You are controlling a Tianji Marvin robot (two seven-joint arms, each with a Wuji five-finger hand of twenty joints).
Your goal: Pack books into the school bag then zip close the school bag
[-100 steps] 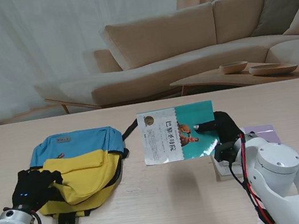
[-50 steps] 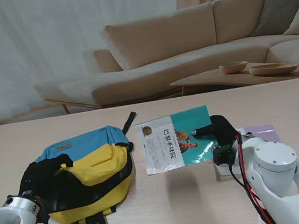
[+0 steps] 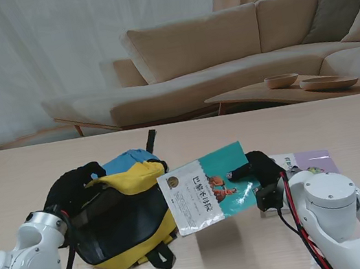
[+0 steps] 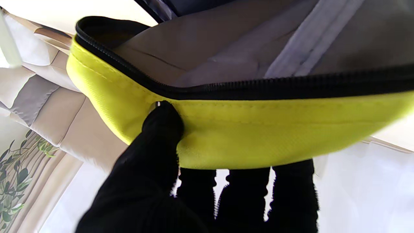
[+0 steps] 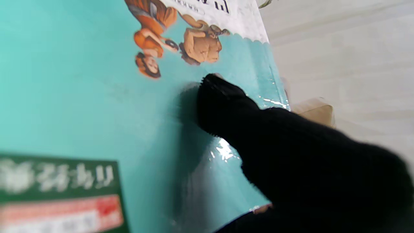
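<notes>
My right robot hand (image 3: 261,167) clamps the book (image 3: 205,189), long axis aimed left at the school bag (image 3: 121,214) mouth, which my left robot hand (image 3: 71,190) pinches open.

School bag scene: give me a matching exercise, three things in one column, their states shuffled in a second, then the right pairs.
Things:
1. school bag
2. teal book
3. purple book

States:
A. lying flat on the table
B. pinched by the right robot hand, tilted toward the bag
C. yellow flap lifted by the left robot hand, zip open

Pairs: 1-C, 2-B, 3-A
</notes>
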